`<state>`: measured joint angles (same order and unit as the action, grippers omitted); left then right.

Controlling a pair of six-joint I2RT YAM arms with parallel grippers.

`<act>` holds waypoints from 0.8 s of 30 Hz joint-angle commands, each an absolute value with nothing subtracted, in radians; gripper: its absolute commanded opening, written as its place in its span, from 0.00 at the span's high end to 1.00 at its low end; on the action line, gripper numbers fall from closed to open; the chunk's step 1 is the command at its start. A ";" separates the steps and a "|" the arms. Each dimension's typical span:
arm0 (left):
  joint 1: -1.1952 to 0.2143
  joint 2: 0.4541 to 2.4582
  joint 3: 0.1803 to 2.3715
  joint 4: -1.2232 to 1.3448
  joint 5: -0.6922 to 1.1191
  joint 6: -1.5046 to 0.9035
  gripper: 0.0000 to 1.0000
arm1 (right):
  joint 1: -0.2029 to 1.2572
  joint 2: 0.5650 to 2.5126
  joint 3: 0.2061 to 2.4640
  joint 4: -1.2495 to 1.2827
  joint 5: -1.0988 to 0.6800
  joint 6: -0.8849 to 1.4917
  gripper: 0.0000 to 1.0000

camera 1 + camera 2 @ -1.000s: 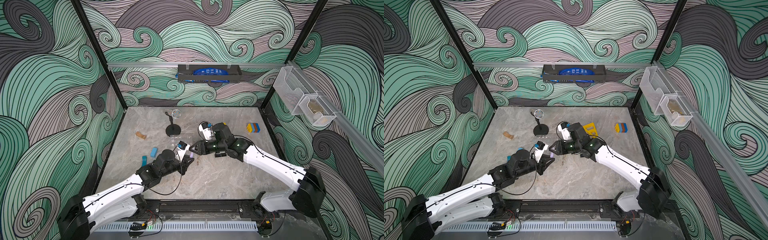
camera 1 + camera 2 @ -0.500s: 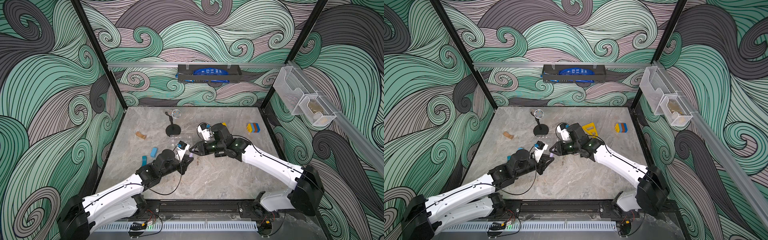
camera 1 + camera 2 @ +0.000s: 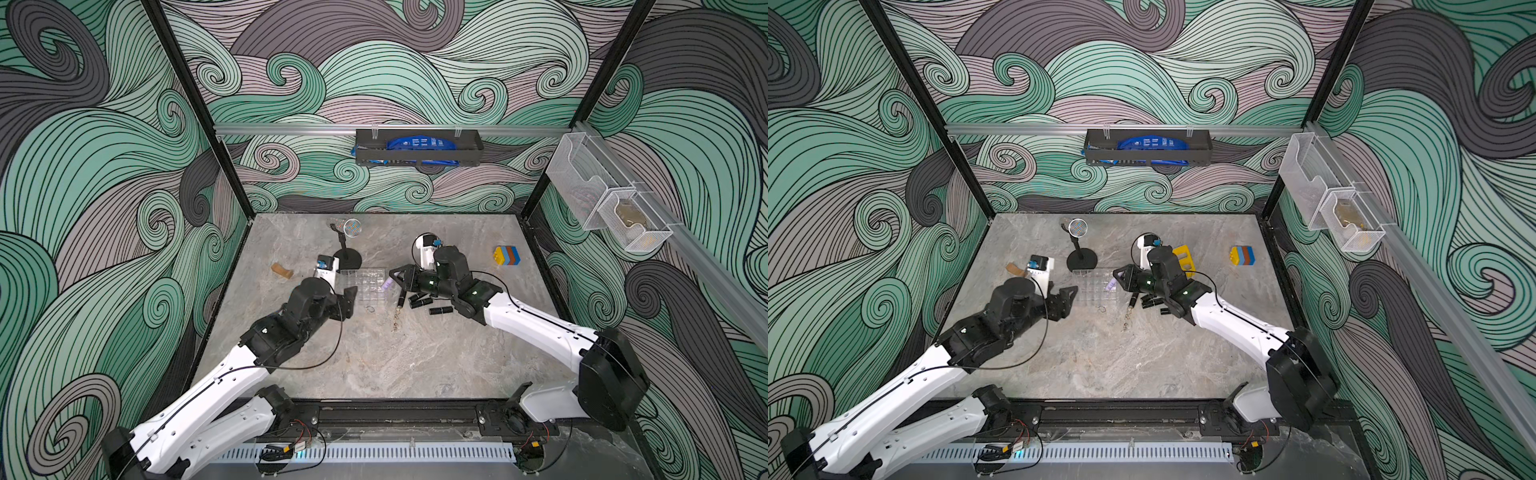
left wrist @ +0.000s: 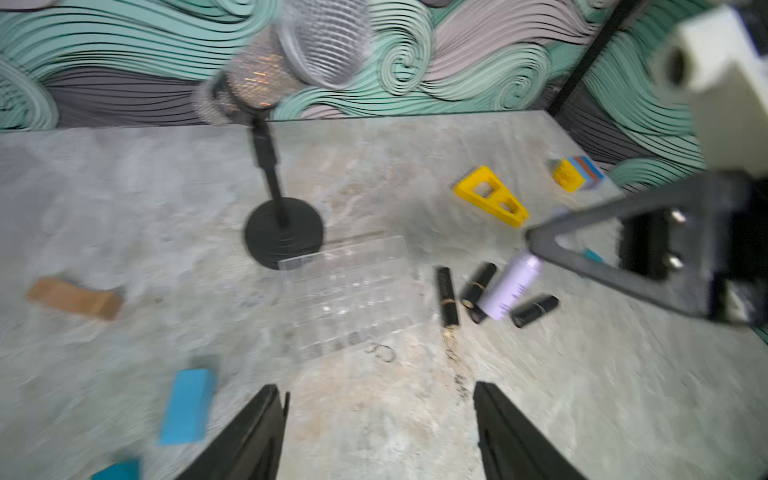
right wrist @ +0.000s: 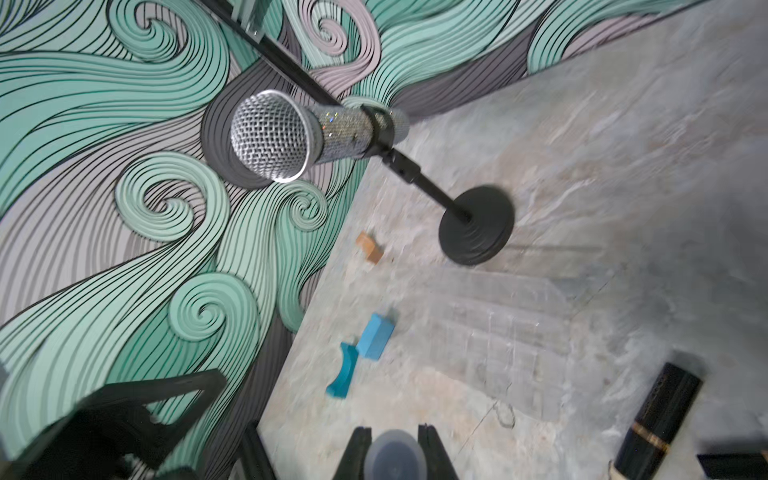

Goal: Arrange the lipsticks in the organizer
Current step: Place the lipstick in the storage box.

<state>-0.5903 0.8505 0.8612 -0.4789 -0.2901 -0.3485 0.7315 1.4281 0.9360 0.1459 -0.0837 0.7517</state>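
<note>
Left claw [image 3: 351,299] withdrawn, 5 lipsticks [image 3: 417,298], 1 organizer [image 3: 370,284]

- The left arm [image 3: 216,382] and right arm [image 3: 536,328] have glossy white shells on the long links and matte black housings at the joints
- A thin black cable [image 3: 341,328] runs along each arm
- A white camera block [image 3: 326,270] with a blue plug sits on each wrist
- The left gripper [image 4: 377,388] and right gripper [image 4: 532,245] have black tapering fingers; an open triangular frame on the right one carries two silver screws [image 4: 675,239]
- Small green lights [image 3: 430,281] glow on the right arm's black wrist section
</note>
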 commanded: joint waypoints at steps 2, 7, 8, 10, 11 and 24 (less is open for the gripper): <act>-0.447 0.889 0.926 -0.664 -0.282 -0.373 0.30 | 0.882 1.531 0.946 0.458 0.322 0.599 0.84; -0.423 0.921 0.905 -0.642 -0.234 -0.410 0.32 | 0.980 1.722 0.985 0.729 0.470 0.374 0.85; -0.422 0.921 0.896 -0.638 -0.233 -0.413 0.32 | 0.987 1.762 1.018 0.724 0.476 0.357 0.85; -0.417 0.915 0.881 -0.631 -0.239 -0.414 0.32 | 0.990 1.823 1.062 0.734 0.469 0.344 0.85; -0.415 0.911 0.876 -0.631 -0.244 -0.412 0.32 | 0.989 1.850 1.082 0.732 0.466 0.338 0.85; -0.413 0.892 0.845 -0.626 -0.261 -0.419 0.32 | 0.978 2.051 1.228 0.715 0.454 0.306 0.86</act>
<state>-0.4255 0.9096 0.8516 -0.6212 -0.2546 -0.4065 0.9867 2.0300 1.1999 0.6891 0.4332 0.3309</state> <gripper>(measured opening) 0.679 0.205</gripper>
